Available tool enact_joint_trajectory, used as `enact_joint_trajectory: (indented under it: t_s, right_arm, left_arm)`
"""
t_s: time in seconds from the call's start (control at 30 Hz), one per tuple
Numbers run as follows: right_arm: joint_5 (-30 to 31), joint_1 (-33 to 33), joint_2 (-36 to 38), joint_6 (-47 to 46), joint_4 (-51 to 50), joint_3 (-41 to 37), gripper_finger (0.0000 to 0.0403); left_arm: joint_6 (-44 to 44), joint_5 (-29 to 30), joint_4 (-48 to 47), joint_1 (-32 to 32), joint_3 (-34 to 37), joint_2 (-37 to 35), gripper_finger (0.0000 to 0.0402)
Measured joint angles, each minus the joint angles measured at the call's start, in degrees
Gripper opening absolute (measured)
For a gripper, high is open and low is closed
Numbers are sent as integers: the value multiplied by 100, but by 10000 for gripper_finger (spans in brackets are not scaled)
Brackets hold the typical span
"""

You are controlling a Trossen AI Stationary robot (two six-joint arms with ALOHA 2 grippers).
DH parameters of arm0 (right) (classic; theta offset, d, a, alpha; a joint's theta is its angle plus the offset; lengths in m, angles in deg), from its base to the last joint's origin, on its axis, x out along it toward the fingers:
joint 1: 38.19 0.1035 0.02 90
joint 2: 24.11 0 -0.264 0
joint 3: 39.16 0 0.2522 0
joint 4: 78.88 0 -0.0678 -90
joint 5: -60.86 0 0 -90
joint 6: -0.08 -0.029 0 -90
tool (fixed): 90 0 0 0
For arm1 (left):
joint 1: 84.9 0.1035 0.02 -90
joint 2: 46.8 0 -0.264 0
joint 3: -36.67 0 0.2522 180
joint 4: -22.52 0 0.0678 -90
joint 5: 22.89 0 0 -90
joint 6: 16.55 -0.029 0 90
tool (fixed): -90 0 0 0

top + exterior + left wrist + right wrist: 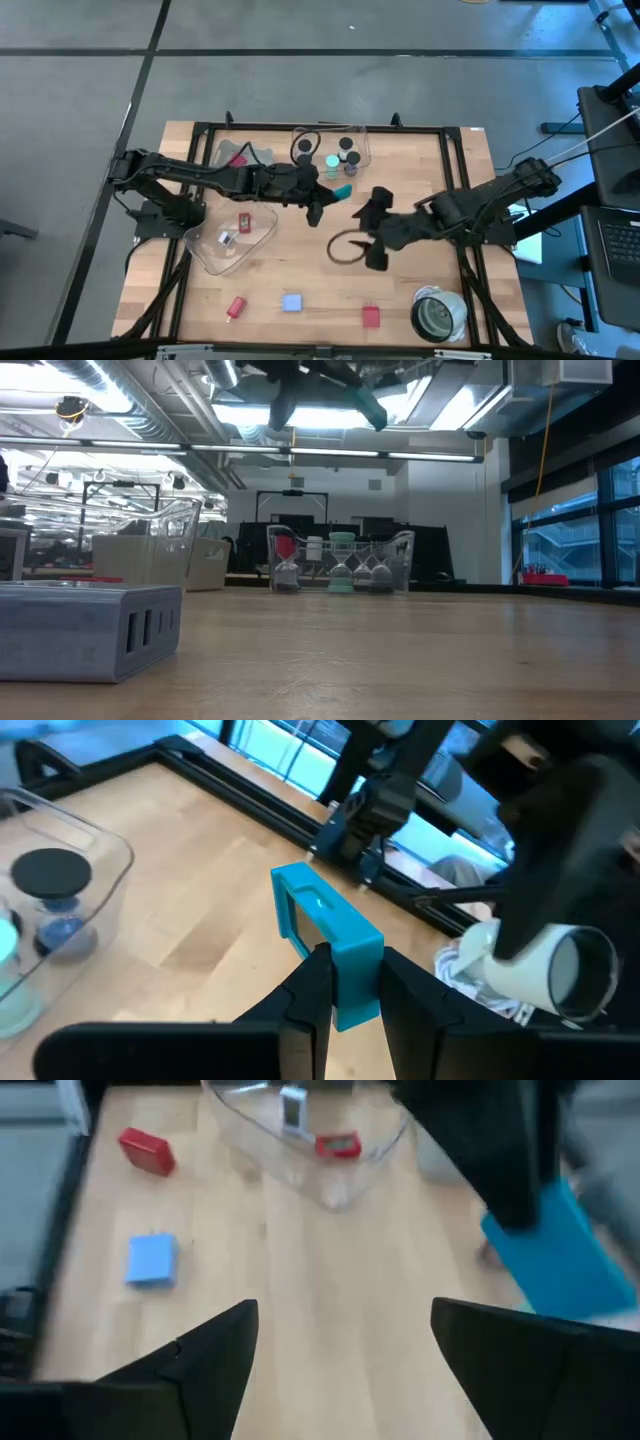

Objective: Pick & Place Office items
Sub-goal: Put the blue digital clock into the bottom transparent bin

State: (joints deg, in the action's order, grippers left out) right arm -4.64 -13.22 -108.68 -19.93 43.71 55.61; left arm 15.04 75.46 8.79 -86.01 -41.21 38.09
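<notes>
High view: the left gripper (pixel 322 203) hangs over the middle of the table (pixel 300 270), just in front of the rear clear bin (pixel 362 155). A teal block (pixel 343 192) sits at its fingertips. The right gripper (pixel 370 235) moves near the table centre, beside a dark loop (pixel 345 248). A second clear bin (pixel 215 255) at front left contains 2 small items. 1 red piece (pixel 236 307), 1 blue block (pixel 291 302) and 1 red block (pixel 370 317) lie loose along the front edge, near a white cup (pixel 438 315).

Low view: the teal block (pixel 370 408) appears high above the table, so it is carried clear of the surface. The rear bin (pixel 405 555) stands behind, with small capped items inside.

Left wrist view: the left gripper (pixel 345 982) is closed narrowly on the lower end of the teal block (pixel 325 935); both fingers (pixel 308 990) press its sides. The block projects forward, tilted.

Right wrist view: the right gripper (pixel 345 1350) is spread wide and holds nothing. The teal block (pixel 560 1255) shows blurred at one side.

Procedure: the destination is probably 1 of the bins. Keep the grip firm, since only the block's end is clamped. Centre the block over the bin opening, clear of the rim. Lower before releasing. Keep clear of the right arm.
</notes>
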Motion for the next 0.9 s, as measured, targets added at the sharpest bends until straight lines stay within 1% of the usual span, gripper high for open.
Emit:
enact_joint_trajectory:
  t_s: [0.1, 0.2, 0.23, 0.3, 0.37, 0.47, 0.57, 0.63, 0.7, 0.8, 0.9]
  right_arm:
    - [-303, 3, 174, -536, -353, 0, 294]
    - [-333, 104, 207, -878, -814, 0, 288]
    - [-335, 149, 207, -953, -949, 0, 286]
    - [-319, 233, 206, -1060, -1201, 0, 284]
    - [-245, 295, 174, -1152, -1332, -2, 281]
    - [-47, 381, 152, -1234, -1434, -7, 280]
    - [-7, 429, 152, -1239, -1398, -4, 279]
    - [-6, 431, 150, -1254, -1387, -4, 279]
    - [-5, 429, 150, -1335, -1385, -4, 279]
    - [12, 429, 150, -1406, -1384, -4, 279]
    - [12, 429, 150, -1415, -1385, -4, 279]
  left_arm:
    - [146, -463, -281, 106, 0, -49, 65]
    - [353, -936, -870, 119, -7, -174, 66]
    - [370, -1022, -1242, 80, -5, -259, 65]
    - [487, -1044, -1701, -63, -1, -387, 65]
    - [714, -939, -2346, -252, 0, -590, 65]
    - [1081, -690, -2970, -561, -2, -925, 65]
    - [1534, -294, -3775, -919, -2, -1312, 65]
    - [1896, 0, -4500, -1190, -4, -1530, 65]
    - [2378, 264, -5235, -1471, -2, -1660, 64]
    - [3355, 675, -6356, -1928, -2, -1715, 64]
    - [4100, 975, -7114, -2332, -2, -1656, 64]
